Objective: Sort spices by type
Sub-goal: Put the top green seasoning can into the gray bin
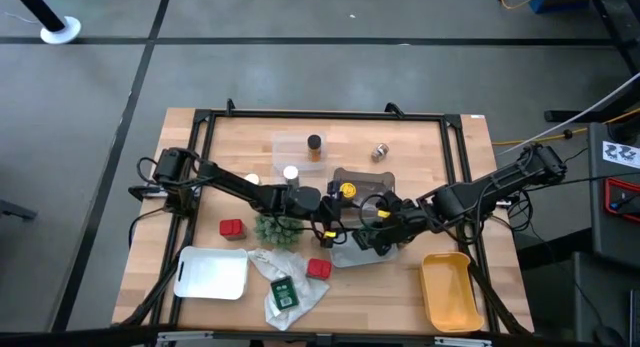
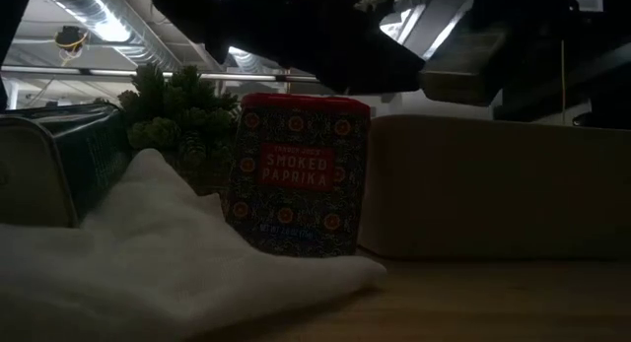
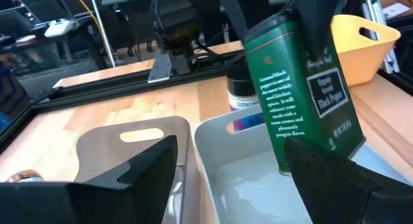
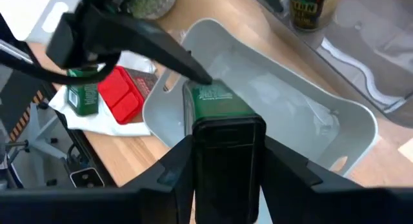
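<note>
Risk lies in the release: the right gripper [image 4: 226, 153] pinches a green pepper tin [image 3: 303, 95] tilted above the grey tray [image 4: 348, 121]. Dropped like this it could topple or clip the left gripper [image 3: 245, 179], spread wide just beside.

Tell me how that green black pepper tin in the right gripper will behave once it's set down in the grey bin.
The green black pepper tin looks stiff and box-shaped, so it probably won't roll. It is tall and narrow and hangs tilted in the right gripper over the grey bin, so it may tip when released. Its glossy sides look smooth and could slip.
</note>
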Available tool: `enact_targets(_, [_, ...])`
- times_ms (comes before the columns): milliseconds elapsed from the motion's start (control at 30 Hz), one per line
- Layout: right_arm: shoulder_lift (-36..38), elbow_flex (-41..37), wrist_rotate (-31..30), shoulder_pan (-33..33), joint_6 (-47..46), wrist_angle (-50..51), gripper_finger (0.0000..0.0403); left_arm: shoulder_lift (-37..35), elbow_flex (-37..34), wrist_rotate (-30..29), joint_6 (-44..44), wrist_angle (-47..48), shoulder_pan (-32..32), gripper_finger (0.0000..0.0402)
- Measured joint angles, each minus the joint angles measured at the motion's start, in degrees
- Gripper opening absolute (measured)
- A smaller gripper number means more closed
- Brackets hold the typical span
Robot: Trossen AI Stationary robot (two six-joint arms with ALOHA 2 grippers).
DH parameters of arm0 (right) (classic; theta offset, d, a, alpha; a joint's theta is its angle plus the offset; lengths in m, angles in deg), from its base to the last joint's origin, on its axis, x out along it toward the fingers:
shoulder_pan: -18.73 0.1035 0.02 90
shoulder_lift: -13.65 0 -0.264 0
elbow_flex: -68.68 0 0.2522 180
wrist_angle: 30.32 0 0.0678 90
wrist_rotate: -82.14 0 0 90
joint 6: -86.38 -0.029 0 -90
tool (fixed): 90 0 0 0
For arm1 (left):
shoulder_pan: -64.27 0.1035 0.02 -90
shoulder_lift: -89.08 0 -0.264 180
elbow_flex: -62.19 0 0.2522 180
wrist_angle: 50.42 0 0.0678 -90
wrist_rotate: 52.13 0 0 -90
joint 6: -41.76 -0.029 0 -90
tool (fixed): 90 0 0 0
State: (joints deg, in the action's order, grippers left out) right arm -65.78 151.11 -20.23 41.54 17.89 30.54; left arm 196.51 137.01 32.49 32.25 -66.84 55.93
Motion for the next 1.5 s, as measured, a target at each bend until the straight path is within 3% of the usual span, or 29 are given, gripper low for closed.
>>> enact_targets(367, [0.1,0.0,-3.1,-0.1,1.3,2.4,0.0142,-1.6,0.0,-1.8,-3.0,3.4,-0.1,0.0276])
enact_targets(733, [-2.7,0.0,-2.0,0.0,1.5,8.1,0.0142,-7.6,0.0,-4.0,-3.0,12.9,2.1,0.0276])
enact_targets(1100, [-10.8,0.0,-1.5,0.0,5.9,7.8,0.0142,-9.0,0.0,-4.4,-4.2,13.5,2.4,0.0276])
enact_targets(1500, [-13.1,0.0,-3.4,-0.1,7.5,7.0,0.0142,-9.0,0.0,-4.4,-4.2,13.6,2.5,0.0276])
